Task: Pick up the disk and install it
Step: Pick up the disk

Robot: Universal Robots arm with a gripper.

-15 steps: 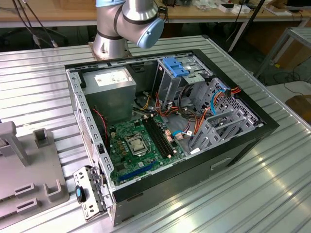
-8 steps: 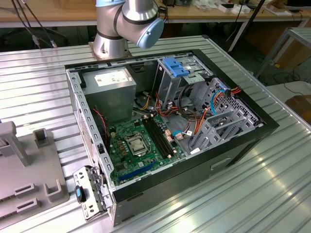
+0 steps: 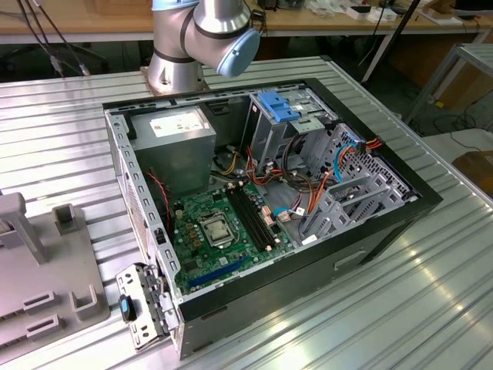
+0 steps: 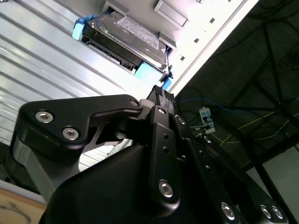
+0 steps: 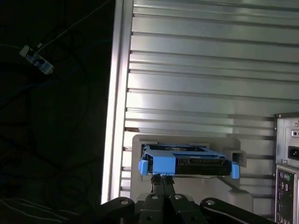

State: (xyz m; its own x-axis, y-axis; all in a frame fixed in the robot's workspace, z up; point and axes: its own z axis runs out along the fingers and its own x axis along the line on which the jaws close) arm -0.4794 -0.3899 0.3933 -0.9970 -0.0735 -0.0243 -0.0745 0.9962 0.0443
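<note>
Gripper (image 5: 162,178): closed down to a thin slit, tips toward the near blue edge of the disk, holding nothing.
Disk (image 5: 196,164): dark metal body in a bright blue frame, thin edge turned toward the gripper, label face showing in the second wrist view; seated in a grey holder, upright or flat not clear.
Holder (image 5: 184,141): grey moulded block cradling the disk, standing on the table.
Table (image 5: 196,70): ribbed metal, its edge near the holder.
Computer (image 3: 370,231): open case on the same table, board, cables and grey drive cage (image 3: 347,193) exposed.
Handling: probably dense for its size, rigid, no give; bare metal likely slippery; sensitive to knocks and drops.
Where to hold: the blue plastic frame, at a short end or along the side rails, off the label face and the circuit side; thin plastic likely to flex under a hard squeeze.
</note>
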